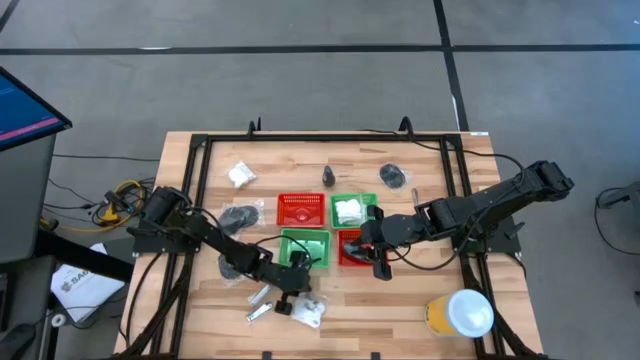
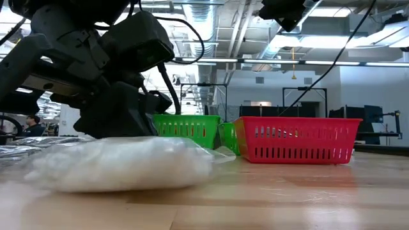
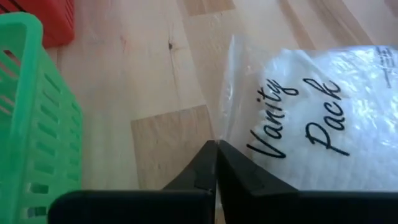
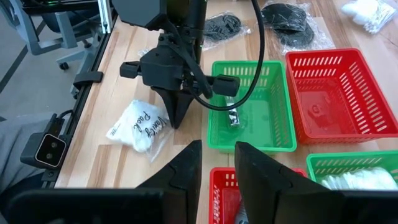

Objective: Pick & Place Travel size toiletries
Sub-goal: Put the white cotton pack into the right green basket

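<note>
A white crinkly packet (image 3: 311,124) printed "Vanity Pack" lies flat on the table near its near edge (image 1: 312,310), in front of the near green basket (image 1: 305,248). My left gripper (image 3: 216,149) stands shut at the packet's clear edge; the right wrist view shows it pointing down there (image 4: 176,118). My right gripper (image 4: 217,158) is open and touches nothing, hovering over the near red basket (image 1: 352,250). A dark oblong item (image 4: 235,117) lies in the near red basket. Another white packet (image 1: 348,210) sits in the far green basket. My left gripper pinches the packet's clear flat edge (image 3: 225,127) between its two fingertips, coming from above and pointing down. The packet lies on the table (image 2: 121,163), its white bulk to one side of the fingers.
Four mesh baskets (image 1: 300,210) cluster mid-table. Loose on the wood lie a white packet (image 1: 240,175), black coiled pieces (image 1: 240,215) (image 1: 393,177), a dark mini bottle (image 1: 328,178) and silver tubes (image 1: 260,303). A yellow tub with a white lid (image 1: 462,312) stands at the near right.
</note>
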Motion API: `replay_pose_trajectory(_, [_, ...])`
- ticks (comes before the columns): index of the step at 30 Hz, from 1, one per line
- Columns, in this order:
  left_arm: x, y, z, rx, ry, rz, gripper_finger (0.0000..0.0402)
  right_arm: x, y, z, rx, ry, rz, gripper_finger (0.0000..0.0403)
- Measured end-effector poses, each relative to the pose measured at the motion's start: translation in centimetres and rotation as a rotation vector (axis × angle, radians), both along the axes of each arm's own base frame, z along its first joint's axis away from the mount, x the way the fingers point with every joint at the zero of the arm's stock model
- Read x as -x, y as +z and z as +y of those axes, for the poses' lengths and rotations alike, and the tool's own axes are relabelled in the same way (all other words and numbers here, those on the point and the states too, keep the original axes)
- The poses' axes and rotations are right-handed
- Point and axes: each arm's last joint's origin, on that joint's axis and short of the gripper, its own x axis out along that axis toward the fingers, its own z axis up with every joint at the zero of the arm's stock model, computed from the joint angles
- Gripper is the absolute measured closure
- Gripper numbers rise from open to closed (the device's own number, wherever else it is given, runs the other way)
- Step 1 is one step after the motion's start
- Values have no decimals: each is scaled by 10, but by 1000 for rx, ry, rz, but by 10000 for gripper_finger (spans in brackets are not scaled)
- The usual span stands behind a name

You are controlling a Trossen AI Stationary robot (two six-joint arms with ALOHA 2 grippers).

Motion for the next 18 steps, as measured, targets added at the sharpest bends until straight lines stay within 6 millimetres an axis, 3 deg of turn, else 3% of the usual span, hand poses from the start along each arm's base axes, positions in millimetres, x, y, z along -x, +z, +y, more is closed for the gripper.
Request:
replay_pose_trajectory(5, [0,15,-3,19,0,-46,401,0,0,0,0,0,0,316])
replay_pose_trajectory(18, [9,82,2,47,66,-252,401,0,-1,0,1,0,4,316])
